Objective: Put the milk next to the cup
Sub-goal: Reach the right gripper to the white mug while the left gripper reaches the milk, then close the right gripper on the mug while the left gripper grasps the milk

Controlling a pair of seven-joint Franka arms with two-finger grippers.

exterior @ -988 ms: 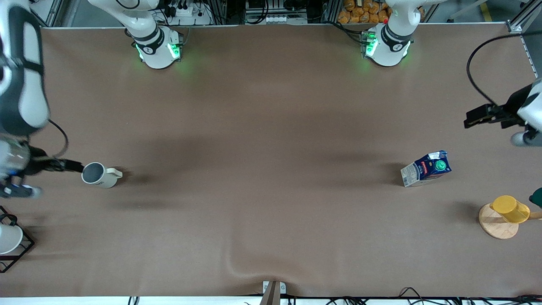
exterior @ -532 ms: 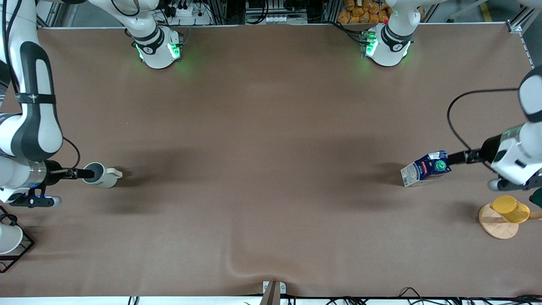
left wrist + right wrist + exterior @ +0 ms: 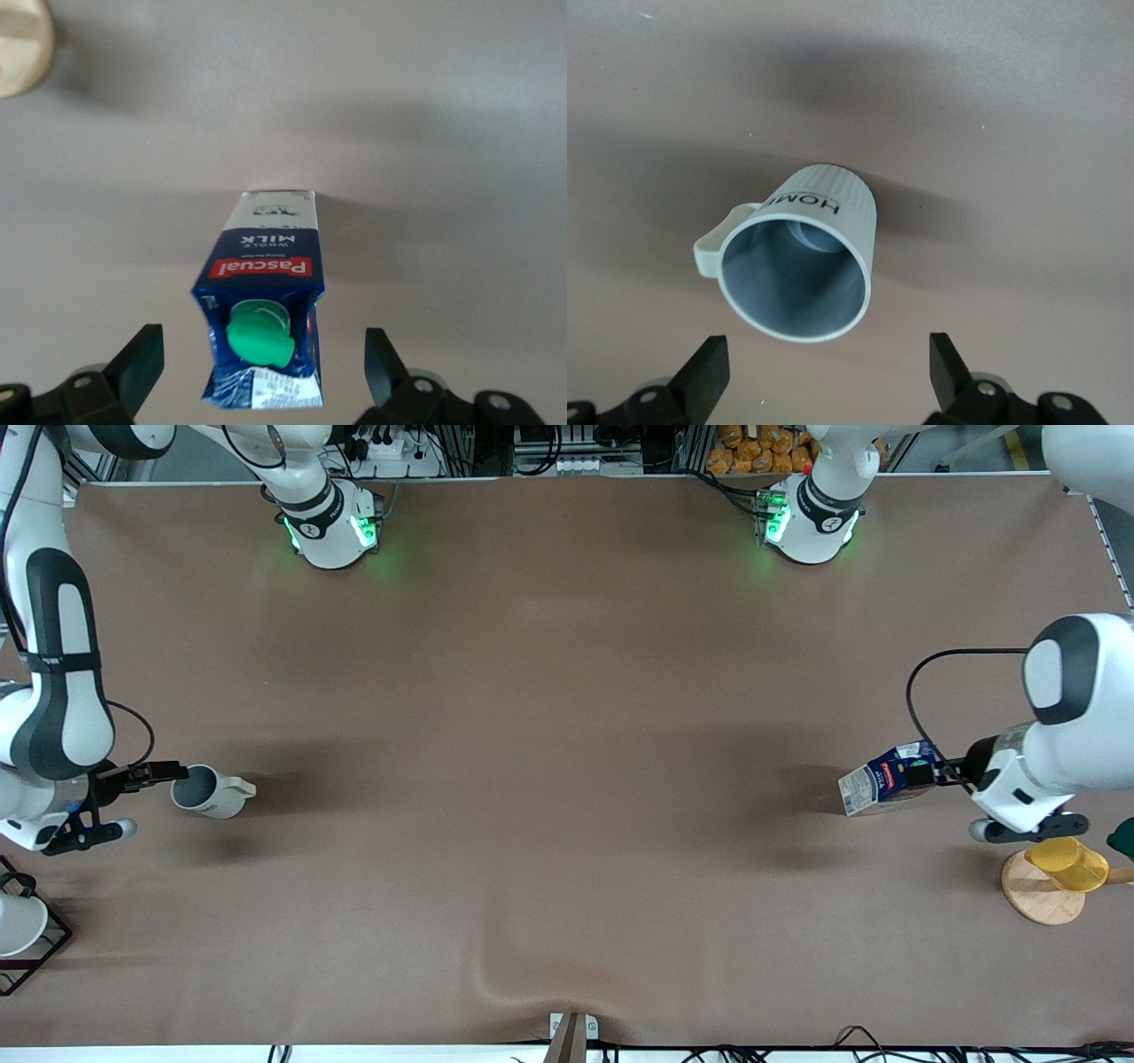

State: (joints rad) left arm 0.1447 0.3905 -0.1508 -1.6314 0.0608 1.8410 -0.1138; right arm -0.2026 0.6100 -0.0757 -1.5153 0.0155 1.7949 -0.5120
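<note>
Because the milk (image 3: 889, 778) stands at mid-right of the front view with the left gripper (image 3: 926, 776) spread wide around its green cap, closing too high could tip it. At mid-left, the right gripper (image 3: 168, 771), also apart, hangs over the cup (image 3: 209, 792) and might nudge it.

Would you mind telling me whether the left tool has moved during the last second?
Yes. The left tool has come down away from the front camera onto the milk, which stayed put.
</note>
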